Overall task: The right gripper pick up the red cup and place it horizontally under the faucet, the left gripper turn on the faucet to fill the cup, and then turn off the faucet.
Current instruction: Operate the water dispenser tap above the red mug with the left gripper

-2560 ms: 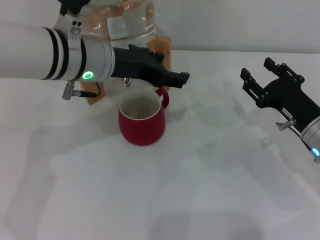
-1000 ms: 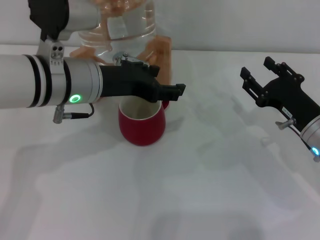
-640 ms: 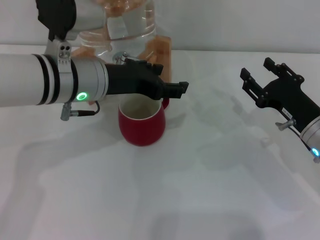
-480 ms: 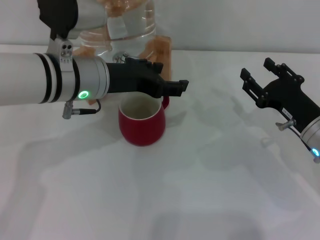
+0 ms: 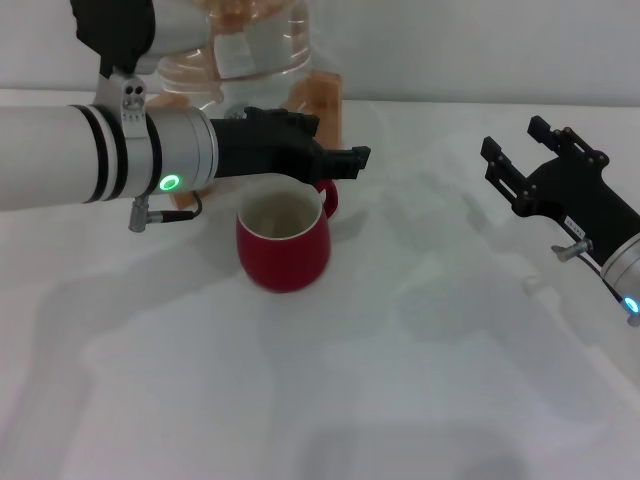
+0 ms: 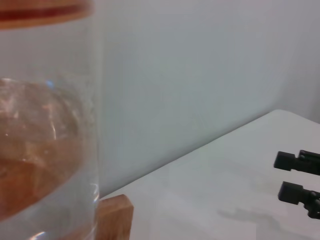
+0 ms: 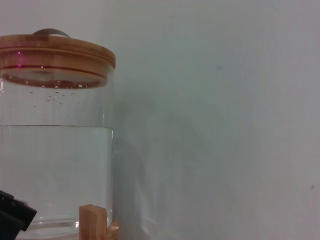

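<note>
The red cup (image 5: 283, 243) stands upright on the white table, its handle toward the jar. My left gripper (image 5: 352, 158), on the arm with the green light, reaches in from the left just above the cup's far rim, in front of the jar's base. It hides the faucet. The glass jar (image 5: 250, 50) holds clear water and sits in a wooden stand (image 5: 322, 100). My right gripper (image 5: 513, 135) is open and empty, well to the right of the cup. It also shows far off in the left wrist view (image 6: 300, 175).
The jar (image 7: 55, 150) has a wooden lid (image 7: 55, 60). The left wrist view shows the jar wall (image 6: 45, 150) close up, with the stand's post (image 6: 115, 220) below. A pale wall rises behind the table. Bare table lies between the cup and the right gripper.
The left gripper has dropped slightly. The cup and the right arm have not moved.
</note>
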Controlling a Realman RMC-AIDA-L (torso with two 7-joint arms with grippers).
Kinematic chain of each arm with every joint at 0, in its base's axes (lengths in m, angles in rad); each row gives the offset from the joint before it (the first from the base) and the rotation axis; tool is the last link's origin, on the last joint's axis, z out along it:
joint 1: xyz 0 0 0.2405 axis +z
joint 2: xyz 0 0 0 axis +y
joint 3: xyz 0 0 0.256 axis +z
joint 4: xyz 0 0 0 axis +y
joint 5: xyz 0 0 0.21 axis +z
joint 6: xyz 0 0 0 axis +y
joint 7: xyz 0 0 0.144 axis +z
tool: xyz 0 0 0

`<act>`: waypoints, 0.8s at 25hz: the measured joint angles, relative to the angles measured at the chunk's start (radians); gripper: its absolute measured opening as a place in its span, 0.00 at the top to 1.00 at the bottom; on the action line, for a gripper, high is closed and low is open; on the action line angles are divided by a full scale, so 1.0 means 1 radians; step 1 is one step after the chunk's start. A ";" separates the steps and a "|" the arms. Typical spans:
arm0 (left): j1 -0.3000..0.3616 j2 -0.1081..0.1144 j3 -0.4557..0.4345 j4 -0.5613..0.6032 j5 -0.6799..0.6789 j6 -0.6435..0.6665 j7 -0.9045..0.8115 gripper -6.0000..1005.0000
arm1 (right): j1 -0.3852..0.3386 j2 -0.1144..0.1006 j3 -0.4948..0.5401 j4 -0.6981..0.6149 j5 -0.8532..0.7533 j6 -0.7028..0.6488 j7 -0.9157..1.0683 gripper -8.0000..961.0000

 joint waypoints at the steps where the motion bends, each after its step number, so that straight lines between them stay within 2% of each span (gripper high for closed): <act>1: 0.000 0.000 0.001 -0.001 0.000 0.005 0.000 0.16 | 0.000 0.000 0.000 0.000 0.000 0.000 0.000 0.34; 20: -0.011 0.000 0.002 -0.014 -0.003 0.048 0.000 0.16 | -0.005 -0.002 0.000 0.000 0.000 0.000 0.001 0.34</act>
